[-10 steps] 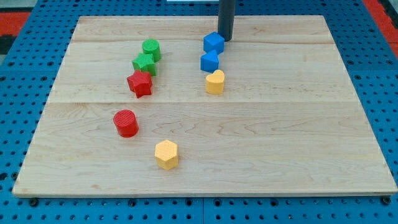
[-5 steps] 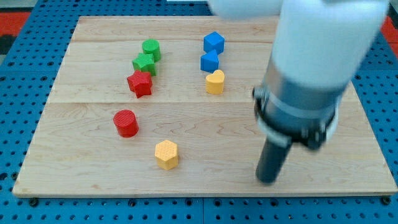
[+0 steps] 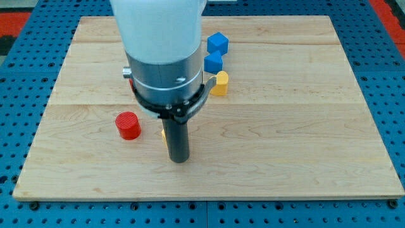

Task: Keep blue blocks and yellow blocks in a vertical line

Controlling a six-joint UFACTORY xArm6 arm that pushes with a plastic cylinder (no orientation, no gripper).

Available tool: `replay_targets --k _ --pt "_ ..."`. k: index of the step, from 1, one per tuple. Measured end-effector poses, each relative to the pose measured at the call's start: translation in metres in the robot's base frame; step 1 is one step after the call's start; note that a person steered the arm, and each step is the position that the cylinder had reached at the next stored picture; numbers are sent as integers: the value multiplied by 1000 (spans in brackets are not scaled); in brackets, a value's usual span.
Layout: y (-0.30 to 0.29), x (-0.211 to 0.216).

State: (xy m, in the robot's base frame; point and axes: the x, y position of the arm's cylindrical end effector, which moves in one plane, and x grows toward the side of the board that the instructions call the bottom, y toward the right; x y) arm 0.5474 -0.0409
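No jaws on this rig. My tip sits low-centre on the bench, against a mostly hidden yellow block. Two blue cubes and a yellow heart block line up vertically. One red cylinder at left.

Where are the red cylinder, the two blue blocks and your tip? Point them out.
red cylinder [image 3: 128,125], camera view, its top face.
upper blue block [image 3: 218,43], camera view, its front face.
lower blue block [image 3: 213,62], camera view, its centre.
my tip [image 3: 180,158], camera view, the rod's lower end.
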Motion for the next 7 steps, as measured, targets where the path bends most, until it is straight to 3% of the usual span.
replay_targets --k 2,4,5,6,7 --pt "-46 6" --pt "17 -47" --pt "14 -54" --pt "-35 -53" --pt "-44 -59"
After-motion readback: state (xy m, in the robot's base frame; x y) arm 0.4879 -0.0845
